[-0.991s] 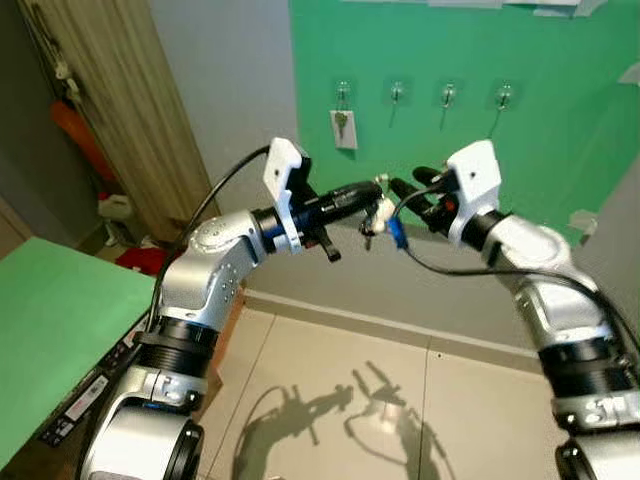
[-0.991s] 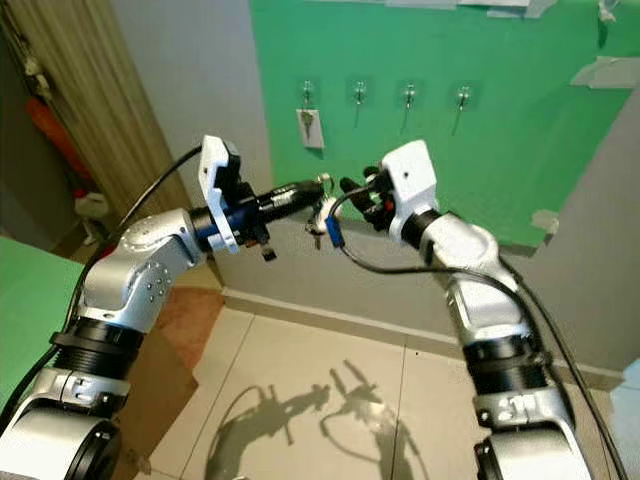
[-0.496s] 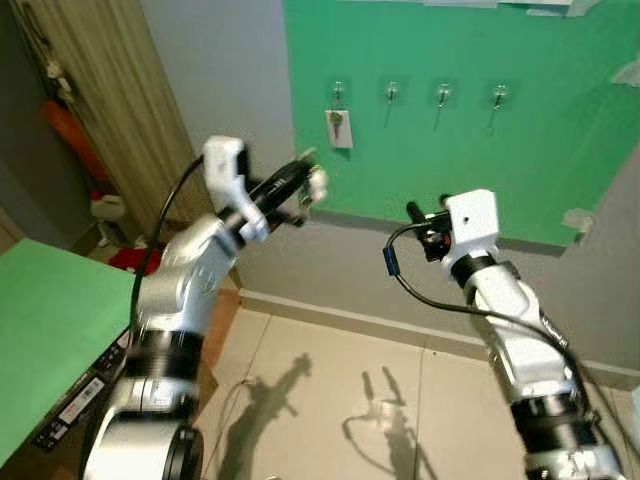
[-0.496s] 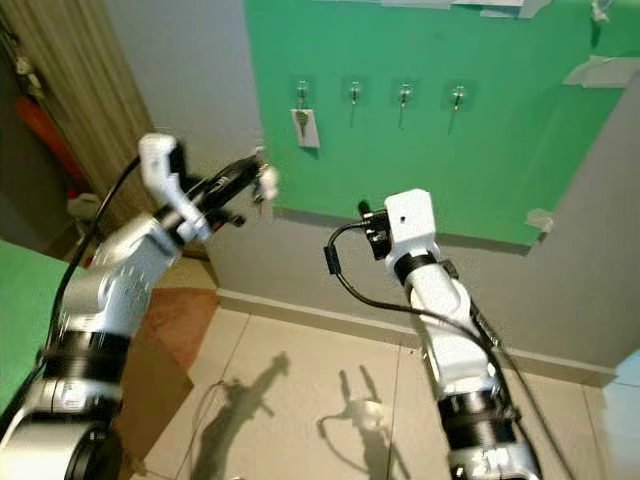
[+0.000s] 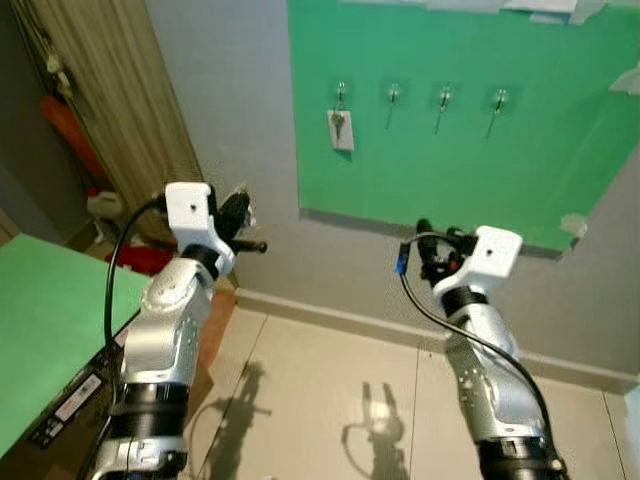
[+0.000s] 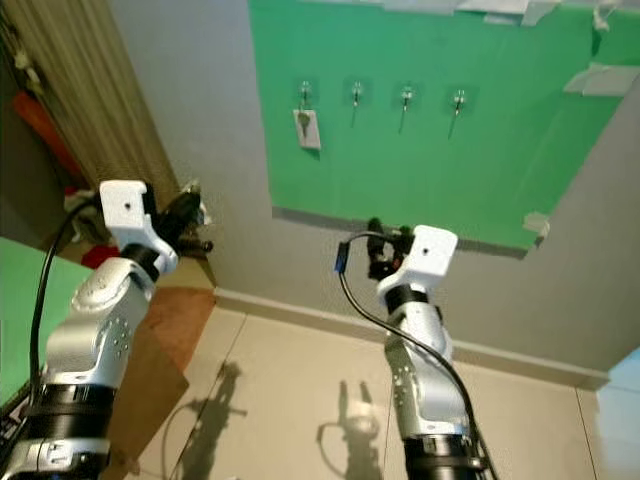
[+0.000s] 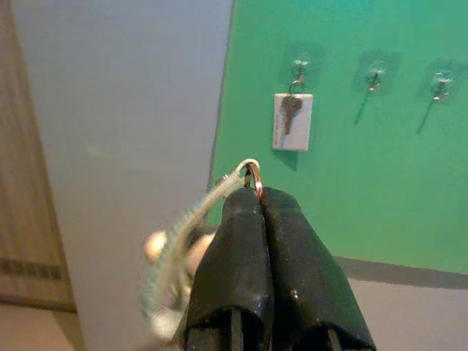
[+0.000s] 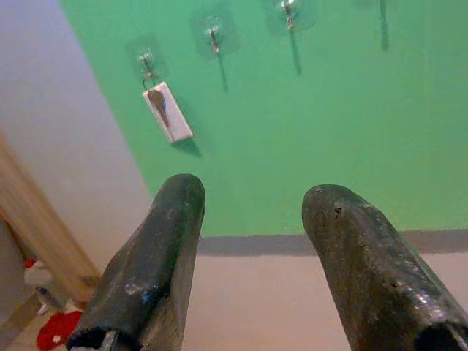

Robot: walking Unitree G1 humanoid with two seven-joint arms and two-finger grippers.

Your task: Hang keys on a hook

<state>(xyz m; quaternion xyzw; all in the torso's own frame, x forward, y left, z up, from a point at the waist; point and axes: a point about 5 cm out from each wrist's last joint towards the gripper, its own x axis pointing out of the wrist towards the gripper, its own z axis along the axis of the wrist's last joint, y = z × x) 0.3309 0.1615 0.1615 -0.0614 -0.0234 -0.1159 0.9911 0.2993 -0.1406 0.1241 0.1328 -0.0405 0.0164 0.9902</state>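
Note:
My left gripper point(image 7: 259, 196) is shut on the copper ring of a key bunch point(image 7: 254, 178); the keys and a pale charm hang blurred beside its fingers. In the head view this gripper point(image 5: 243, 218) is raised at the left, in front of the grey wall and well short of the hooks. Several clear hooks run in a row on the green wall panel. The leftmost hook point(image 5: 341, 93) carries a key with a white tag point(image 5: 341, 129). The hooks point(image 5: 394, 93) to its right hang bare. My right gripper point(image 8: 252, 219) is open and holds nothing, lower at the right point(image 5: 428, 242).
A wood-grain panel point(image 5: 110, 110) stands at the left, with red clutter point(image 5: 135, 258) at its foot. A green tabletop point(image 5: 50, 320) lies at my lower left. Below the green panel the wall is grey point(image 5: 330, 250). Tiled floor point(image 5: 330, 380) stretches under both arms.
The two grippers met at the keys a second ago. They have parted: the left swung left and down with the keys, and the right dropped lower, open.

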